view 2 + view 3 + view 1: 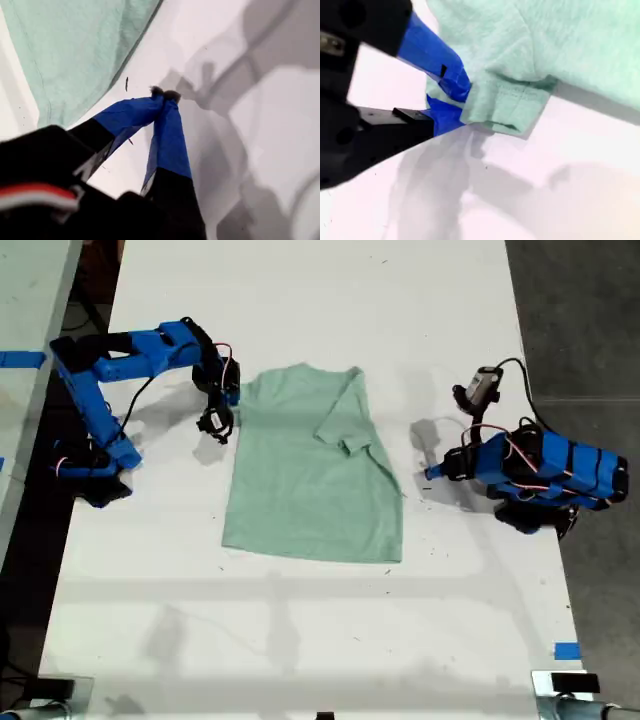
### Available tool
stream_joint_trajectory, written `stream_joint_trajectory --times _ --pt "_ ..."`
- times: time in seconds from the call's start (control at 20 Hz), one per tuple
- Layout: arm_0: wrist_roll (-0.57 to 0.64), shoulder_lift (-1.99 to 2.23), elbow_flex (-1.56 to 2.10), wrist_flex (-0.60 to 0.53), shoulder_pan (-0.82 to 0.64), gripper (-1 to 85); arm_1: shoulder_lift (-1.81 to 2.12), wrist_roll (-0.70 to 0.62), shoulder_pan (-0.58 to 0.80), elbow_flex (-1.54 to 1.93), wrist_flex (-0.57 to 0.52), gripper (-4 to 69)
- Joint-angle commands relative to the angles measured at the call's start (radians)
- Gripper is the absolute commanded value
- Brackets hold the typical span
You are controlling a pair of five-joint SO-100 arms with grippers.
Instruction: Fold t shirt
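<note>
T shirt (310, 480): flat mid-counter (300, 640), one sleeve already folded inward. My second tool (451, 98) pinches the other sleeve's hem; lift low, carry across evenly. My first tool (165, 93): closed, empty, beside the shirt.

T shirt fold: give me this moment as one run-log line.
t shirt: flat on table, one sleeve folded in | my second hand: shut on other sleeve's edge | my first hand: shut, empty, off the cloth
</note>
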Motion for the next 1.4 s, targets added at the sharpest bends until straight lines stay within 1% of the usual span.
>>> stream_joint_trajectory --times 0.0,0.1,0.15,0.25,0.35,0.55,0.7,0.8,0.9,1.0,1.15,1.25,1.35 --pt "-0.058 0.057 0.008 0.092 -0.057 -0.3 0.011 0.002 -0.002 0.044 0.006 -2.1" --pt "-0.1 0.178 0.003 0.129 -0.046 -0.3 0.011 0.002 -0.002 0.044 0.006 -2.1" --pt "-0.12 0.241 -0.026 0.143 -0.015 -0.3 0.011 0.002 0.0 0.044 0.006 -2.1" --pt "-0.13 0.265 -0.187 0.227 0.066 -0.3 0.011 0.002 0.003 0.044 0.006 -2.1" --pt "-0.129 0.219 -0.374 0.285 0.144 -0.3 0.011 0.002 0.003 0.044 0.006 -2.1" --pt "-0.118 0.02 -0.703 0.296 0.322 -0.3 0.011 0.0 0.003 0.044 0.006 -2.1" --pt "-0.124 -0.172 -0.859 0.244 0.434 -0.3 0.011 -0.002 0.003 0.044 0.006 -2.1" --pt "-0.124 -0.282 -0.887 0.224 0.472 19.2 0.011 -0.002 0.003 0.044 0.006 -2.1" --pt "-0.13 -0.348 -0.885 0.249 0.462 23.3 0.011 -0.005 0.003 0.044 0.006 -2.1" --pt "-0.129 -0.325 -0.885 0.302 0.433 22.7 0.011 -0.005 0.003 0.044 0.006 -2.1" --pt "-0.141 -0.137 -0.862 0.394 0.379 19.3 0.011 -0.005 0.003 0.044 0.006 -2.1" --pt "-0.198 0.064 -0.765 0.433 0.356 16.3 0.011 -0.005 0.003 0.044 0.006 -2.1" --pt "-0.304 0.341 -0.541 0.422 0.365 7.9 0.011 -0.005 0.003 0.044 0.006 -2.1"
